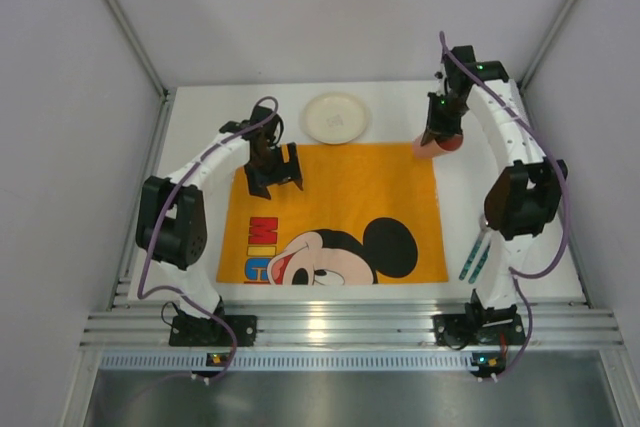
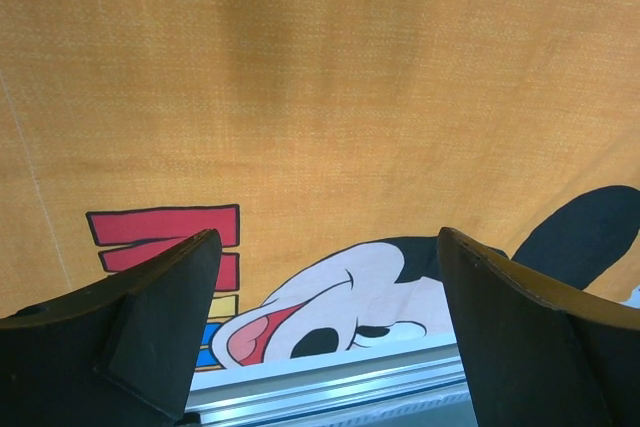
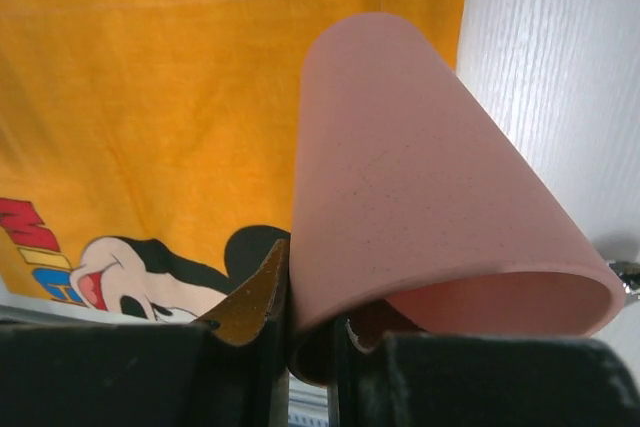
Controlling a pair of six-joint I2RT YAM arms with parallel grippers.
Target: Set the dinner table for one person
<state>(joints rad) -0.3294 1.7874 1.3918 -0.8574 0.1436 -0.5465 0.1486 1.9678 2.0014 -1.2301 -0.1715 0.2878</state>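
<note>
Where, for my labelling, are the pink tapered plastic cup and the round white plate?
pink tapered plastic cup [image 3: 420,177]: right wrist view, side wall.
round white plate [image 1: 336,117]: top external view, bare centre.

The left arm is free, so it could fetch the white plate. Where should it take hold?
Probably the plate rim on its near-left side, the side facing the open left gripper. The plate lies flat on the table just beyond the placemat, so only its edge offers a pinch: come in low, one finger over, one under.

Robot lab test cell, plain grey walls [image 1: 55,97], aluminium rail [image 1: 350,327]
</note>
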